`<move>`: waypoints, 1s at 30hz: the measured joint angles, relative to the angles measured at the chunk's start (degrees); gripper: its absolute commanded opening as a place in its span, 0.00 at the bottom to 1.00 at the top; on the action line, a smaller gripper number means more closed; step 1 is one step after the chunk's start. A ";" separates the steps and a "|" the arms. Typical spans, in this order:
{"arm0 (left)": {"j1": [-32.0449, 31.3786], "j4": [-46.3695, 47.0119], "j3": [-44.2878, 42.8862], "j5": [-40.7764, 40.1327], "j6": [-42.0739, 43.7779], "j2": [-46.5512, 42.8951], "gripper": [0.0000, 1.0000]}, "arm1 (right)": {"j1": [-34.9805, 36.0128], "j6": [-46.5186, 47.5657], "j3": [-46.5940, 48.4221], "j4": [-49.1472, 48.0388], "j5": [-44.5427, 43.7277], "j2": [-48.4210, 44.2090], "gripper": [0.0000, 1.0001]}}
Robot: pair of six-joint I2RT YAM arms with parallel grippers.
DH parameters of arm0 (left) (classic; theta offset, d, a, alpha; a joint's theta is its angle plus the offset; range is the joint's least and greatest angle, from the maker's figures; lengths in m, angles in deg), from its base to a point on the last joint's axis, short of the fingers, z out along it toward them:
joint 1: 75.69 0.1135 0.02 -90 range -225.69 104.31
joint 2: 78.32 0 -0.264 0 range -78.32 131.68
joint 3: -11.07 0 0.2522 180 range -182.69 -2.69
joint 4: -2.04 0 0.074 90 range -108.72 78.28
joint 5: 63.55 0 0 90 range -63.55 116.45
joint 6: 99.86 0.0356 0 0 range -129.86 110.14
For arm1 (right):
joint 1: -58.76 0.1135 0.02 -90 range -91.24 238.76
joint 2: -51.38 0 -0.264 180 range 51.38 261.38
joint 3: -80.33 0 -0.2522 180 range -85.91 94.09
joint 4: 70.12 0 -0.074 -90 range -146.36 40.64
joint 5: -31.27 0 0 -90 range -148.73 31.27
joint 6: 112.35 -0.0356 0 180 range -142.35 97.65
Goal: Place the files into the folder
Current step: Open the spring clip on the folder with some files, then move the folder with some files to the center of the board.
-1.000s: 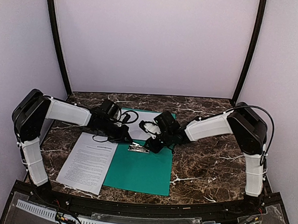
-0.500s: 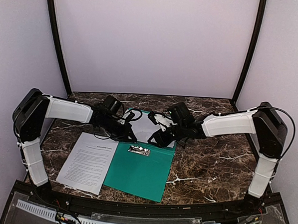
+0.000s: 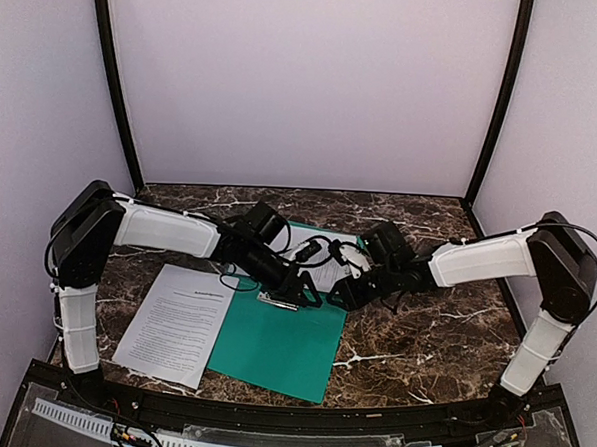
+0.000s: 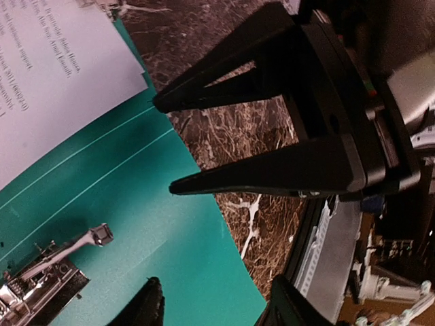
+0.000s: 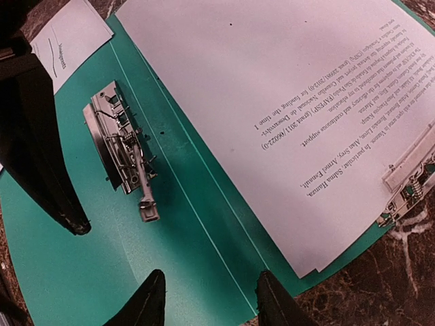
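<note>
Both agape, left tool point(image 4: 216, 292), right tool point(image 5: 211, 278), over folder point(image 3: 282, 348), marble table point(image 3: 423, 330) around.

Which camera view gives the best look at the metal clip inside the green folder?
The right wrist view: the metal clip lies whole, close and sharp on the open green folder, its lever visible. The left wrist view catches only part of it at the lower left edge. The top external view shows it small, without detail.

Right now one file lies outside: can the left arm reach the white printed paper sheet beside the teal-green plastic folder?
Probably yes: nothing covers the sheet, and the left gripper is open and empty.
</note>
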 measured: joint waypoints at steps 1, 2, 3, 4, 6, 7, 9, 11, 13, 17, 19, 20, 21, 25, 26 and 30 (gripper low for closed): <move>-0.46 -0.17 0.00 0.00 1.03 -0.09 0.65 | 0.00 -0.52 -0.59 -0.09 -0.04 -0.50 0.46; -0.76 -0.26 0.02 -0.15 1.77 -0.26 0.68 | 0.00 -1.14 -1.11 -0.13 -0.04 -1.01 0.47; -0.90 -0.35 0.26 -0.70 2.73 -0.70 0.69 | 0.00 -1.81 -1.66 -0.24 -0.02 -1.46 0.48; -0.85 -0.44 0.90 -1.73 3.63 -1.51 0.71 | 0.02 -2.56 -2.40 -0.48 -0.04 -2.05 0.50; -0.79 -0.85 3.15 -4.20 5.53 -4.81 0.75 | 0.28 -3.87 -3.19 -0.57 -0.07 -2.67 0.52; -0.70 -1.07 4.24 -5.44 6.34 -6.71 0.76 | 0.50 -4.61 -3.32 -0.57 -0.28 -2.78 0.53; -0.52 -1.62 6.45 -8.66 7.87 -11.23 0.78 | 1.22 -5.84 -3.28 -0.57 -0.94 -2.78 0.57; -0.44 -2.45 7.91 -12.28 9.16 -15.47 0.81 | 2.54 -7.02 -2.73 0.17 -1.90 -2.62 0.60; -0.44 -3.43 8.81 -16.15 9.81 -18.40 0.85 | 4.17 -8.48 -1.11 1.66 -3.17 -1.99 0.65; -0.02 -6.69 11.58 -25.16 9.77 -21.66 0.94 | 7.19 -12.63 2.40 5.33 -6.54 -0.55 0.68; 0.66 -8.02 13.84 -28.35 9.22 -22.25 0.95 | 8.07 -15.30 2.86 7.32 -8.02 -0.46 0.69; 1.18 -8.76 15.02 -29.64 8.98 -22.38 0.95 | 8.50 -16.74 2.86 8.61 -8.74 -0.46 0.70; 1.64 -9.42 15.96 -30.56 8.74 -22.47 0.95 | 8.79 -18.03 2.86 9.81 -9.33 -0.46 0.70; 4.04 -10.19 18.10 -32.04 7.39 -22.58 0.95 | 9.62 -22.60 2.19 13.42 -11.56 -0.57 0.71; 4.79 -10.08 18.38 -31.91 6.84 -22.58 0.95 | 9.75 -23.45 1.90 14.03 -11.98 -0.59 0.70; 9.68 -8.46 18.62 -29.90 4.76 -21.90 0.95 | 10.10 -25.83 1.29 15.80 -12.28 -0.59 0.71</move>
